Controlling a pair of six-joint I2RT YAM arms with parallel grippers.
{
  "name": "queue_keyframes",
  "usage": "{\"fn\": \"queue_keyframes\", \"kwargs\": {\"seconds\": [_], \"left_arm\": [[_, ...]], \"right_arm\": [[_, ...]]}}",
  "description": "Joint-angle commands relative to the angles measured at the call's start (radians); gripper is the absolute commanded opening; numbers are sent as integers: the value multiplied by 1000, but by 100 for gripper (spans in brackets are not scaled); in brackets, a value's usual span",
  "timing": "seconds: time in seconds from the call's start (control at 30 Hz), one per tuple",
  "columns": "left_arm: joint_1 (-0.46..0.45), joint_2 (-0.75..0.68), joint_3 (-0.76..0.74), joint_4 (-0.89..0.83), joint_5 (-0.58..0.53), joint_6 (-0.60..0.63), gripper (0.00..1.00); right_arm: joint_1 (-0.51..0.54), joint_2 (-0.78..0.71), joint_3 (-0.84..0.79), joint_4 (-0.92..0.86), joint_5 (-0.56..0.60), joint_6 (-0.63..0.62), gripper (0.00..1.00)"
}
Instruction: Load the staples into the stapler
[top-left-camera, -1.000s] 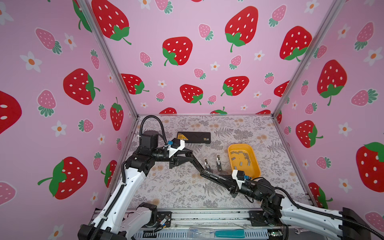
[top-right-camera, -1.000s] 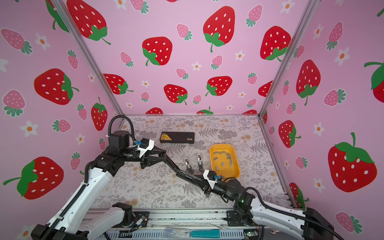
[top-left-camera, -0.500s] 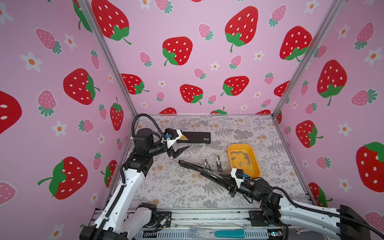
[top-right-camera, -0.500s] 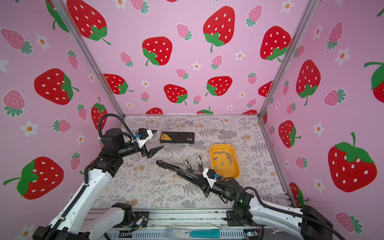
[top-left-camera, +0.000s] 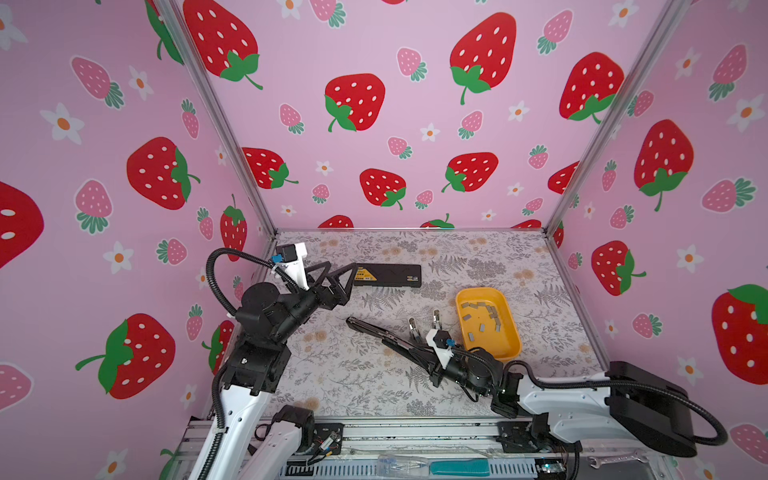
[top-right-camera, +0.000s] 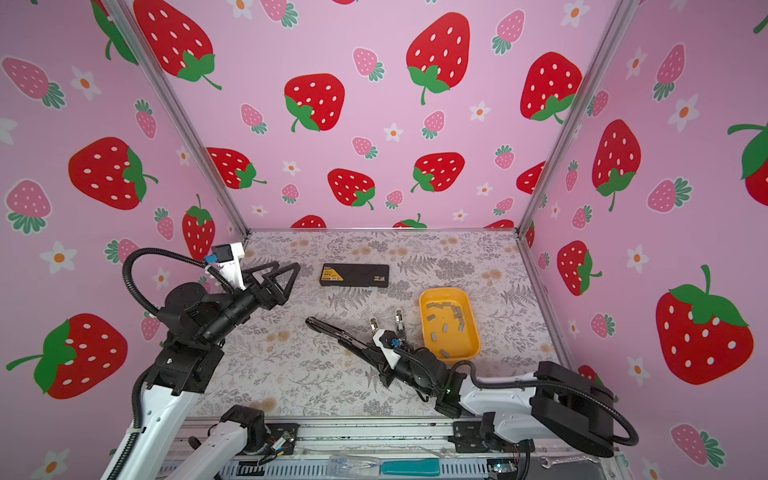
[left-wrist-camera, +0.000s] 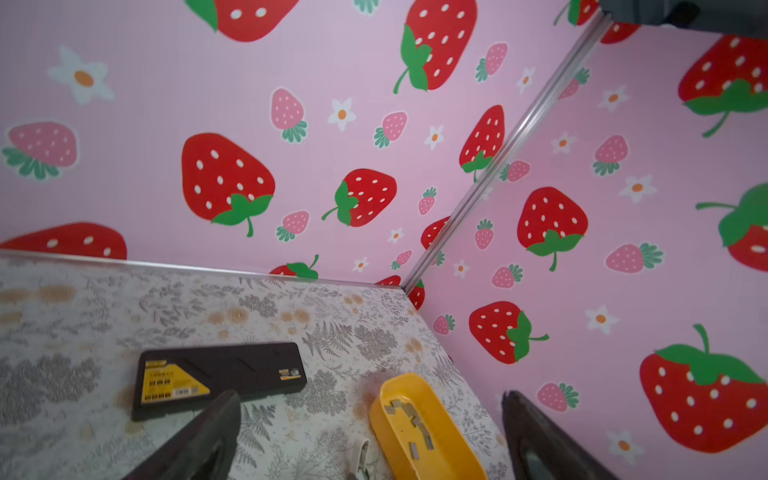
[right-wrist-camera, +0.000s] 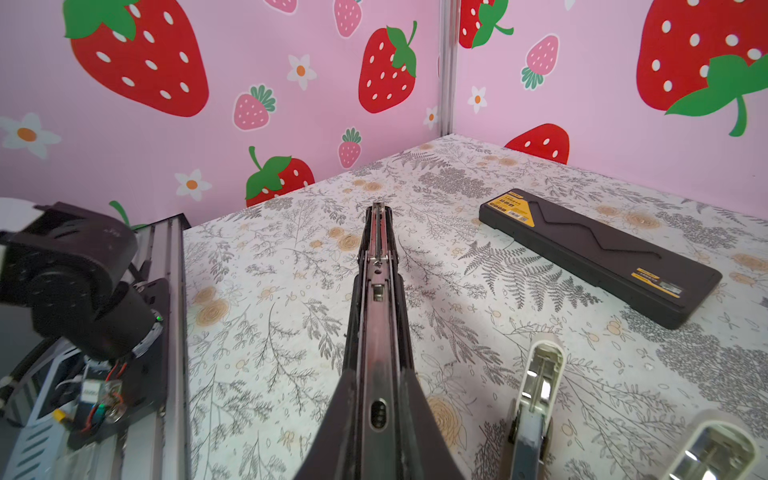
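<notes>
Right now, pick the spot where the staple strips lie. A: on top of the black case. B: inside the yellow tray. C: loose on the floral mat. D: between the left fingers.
B: the grey staples lie scattered inside the yellow tray, while the left fingers stand open with nothing between them.

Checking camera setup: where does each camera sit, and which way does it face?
Top views: high in front, looking down at the table; left arm, right arm show.
Left wrist: on left arm, facing far right corner; open fingers show.
Right wrist: on right arm, facing far left corner along held stapler; left arm shows.
Both wrist views share the case.
</notes>
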Motion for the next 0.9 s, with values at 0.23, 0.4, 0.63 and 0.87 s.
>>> {"fn": "queue_keyframes", "kwargs": {"seconds": [0.23,0.4,0.63,0.87], "left_arm": [[-236,-28,36,-395,-529,-265,99],[-276,48,65,-428,-568,-263,99],[-276,48,42,-424,-662,-240,99],[-276,-12,17,-411,-712,-244,99]], "right_arm": [[-27,367,276,165,90,54,0],[-35,476,345,189,82,45,0],[-40,557,356,219,88,44,0],[-40,628,305,278,109,87,0]]}}
